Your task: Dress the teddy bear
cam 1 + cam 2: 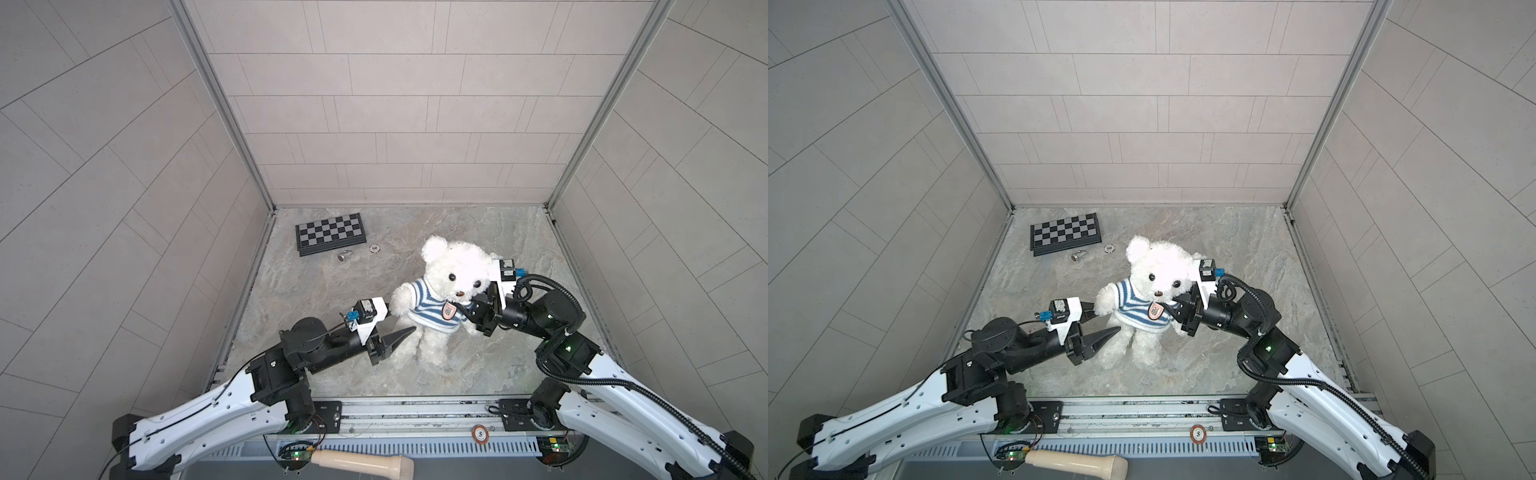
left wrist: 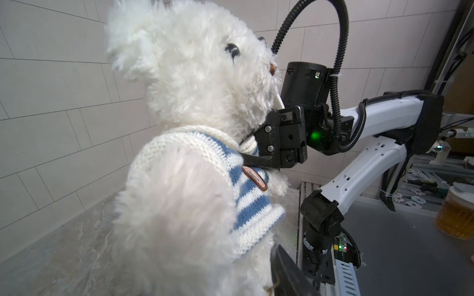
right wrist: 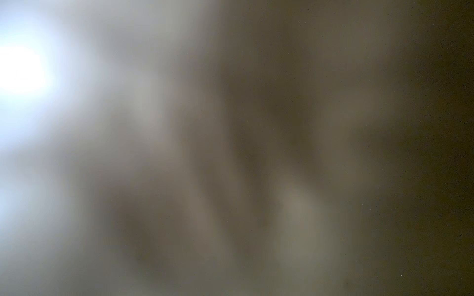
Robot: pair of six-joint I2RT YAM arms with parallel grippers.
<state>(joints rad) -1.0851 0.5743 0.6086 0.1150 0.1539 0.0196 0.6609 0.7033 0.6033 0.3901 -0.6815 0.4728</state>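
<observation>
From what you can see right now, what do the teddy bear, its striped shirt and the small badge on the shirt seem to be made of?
The teddy bear: long-pile white plush, matte; loose fibres fringe its outline.
The striped shirt: knitted yarn, blue and white; rows of stitches show.
The badge: probably leather or an imitation, pink with a brown rim, slightly glossy.

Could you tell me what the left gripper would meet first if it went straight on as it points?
Probably the teddy bear, at its outstretched arm: the left gripper, jaws open, points straight at it, with the striped shirt just behind.
</observation>
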